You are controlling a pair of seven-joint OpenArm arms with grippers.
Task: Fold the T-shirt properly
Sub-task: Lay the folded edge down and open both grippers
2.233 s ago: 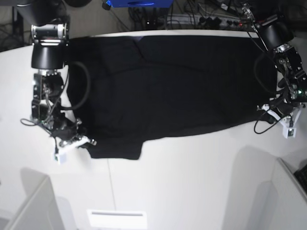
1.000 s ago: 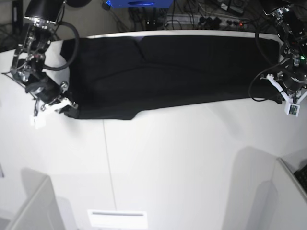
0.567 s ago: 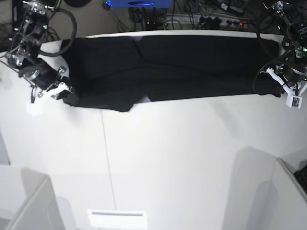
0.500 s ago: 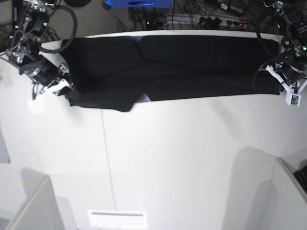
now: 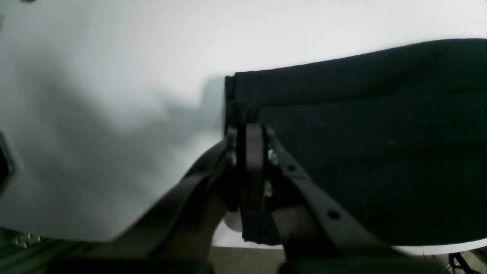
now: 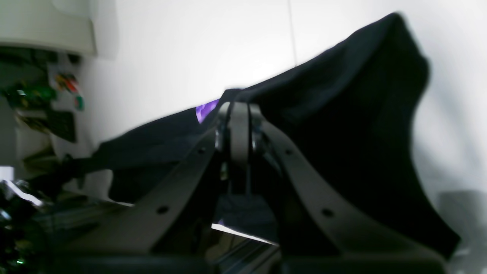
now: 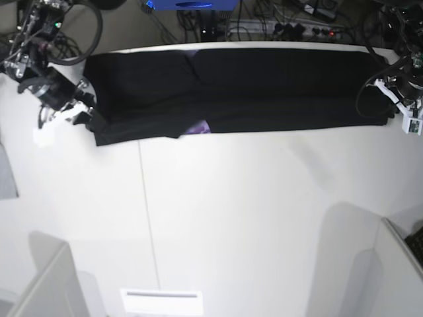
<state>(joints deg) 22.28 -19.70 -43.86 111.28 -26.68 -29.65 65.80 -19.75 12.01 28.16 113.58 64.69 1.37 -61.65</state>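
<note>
— Start at the left of the base view. What's different from a couple of seconds back?

— The right claw (image 7: pixel 84 117) was down by the near corner of the T-shirt (image 7: pixel 231 86) then; now it sits much farther back, and the near hem has travelled with it. Its wrist view shows the jaws pressed together on a fold of black cloth, a sliver of purple print beside them.

— And the middle?

— The shirt was a broad sheet over the back half of the table (image 7: pixel 231 218). It is now a long narrow band along the far edge — the front layer doubled back over the rest. A bit of purple print (image 7: pixel 198 127) peeks out at the near edge, left of centre, which wasn't showing before.

— The right side?

— The left claw (image 7: pixel 391 112) has made the same retreat, from the near corner to the band's end. Its wrist camera shows the jaws closed on the shirt's (image 5: pixel 361 144) corner edge, cloth pinched between them.

— So where does that leave the folding?

— I'd judge the first lengthwise fold nearly laid. Both claws are still clamped, so releasing comes next — then the band wants folding across. The left end looks slightly uneven and may need smoothing.
</note>
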